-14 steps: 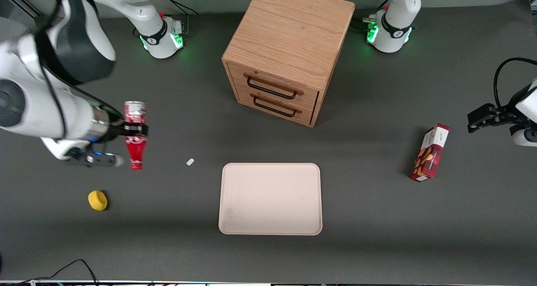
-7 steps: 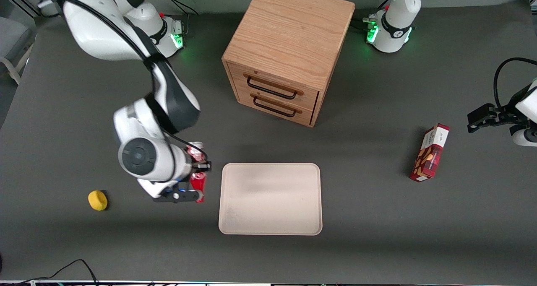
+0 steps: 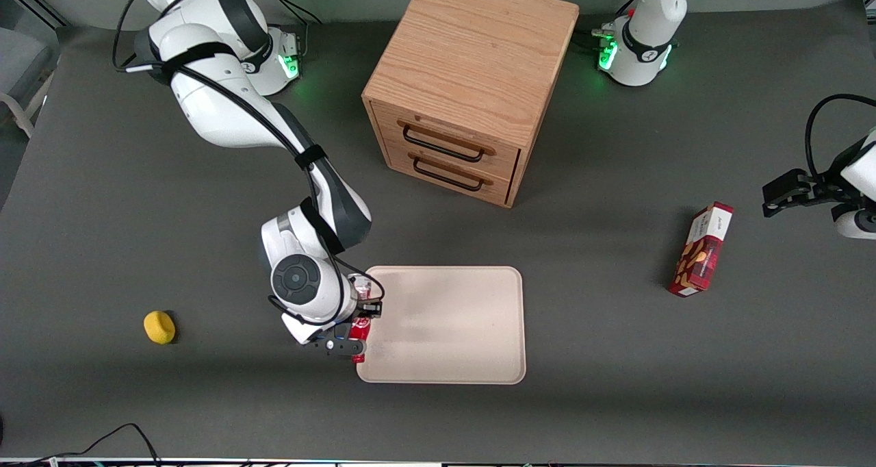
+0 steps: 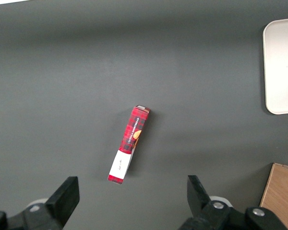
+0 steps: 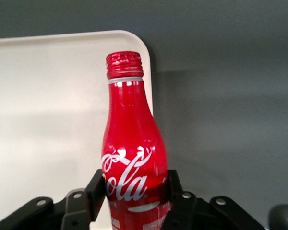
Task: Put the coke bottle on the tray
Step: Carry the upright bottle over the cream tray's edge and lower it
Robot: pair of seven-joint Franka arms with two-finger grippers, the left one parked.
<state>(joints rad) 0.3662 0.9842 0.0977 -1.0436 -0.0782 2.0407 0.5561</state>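
The coke bottle [image 5: 132, 153] is red with a white script logo and a red cap. My right gripper [image 5: 133, 189] is shut on its body, one finger on each side. In the front view the gripper [image 3: 361, 311] holds the bottle [image 3: 360, 329] over the edge of the tray [image 3: 445, 323] that lies toward the working arm's end of the table, and the wrist hides most of the bottle. The tray is pale beige, flat, with rounded corners; its corner [image 5: 62, 96] shows under the bottle's neck in the right wrist view. Whether the bottle touches the tray I cannot tell.
A wooden two-drawer cabinet [image 3: 472, 83] stands farther from the front camera than the tray. A red snack box [image 3: 701, 249] lies toward the parked arm's end; it also shows in the left wrist view [image 4: 128, 144]. A yellow object [image 3: 159, 327] lies toward the working arm's end.
My right gripper has carried the bottle from the working arm's end of the table toward the tray and nearer the front camera. It now hangs over the tray's edge.
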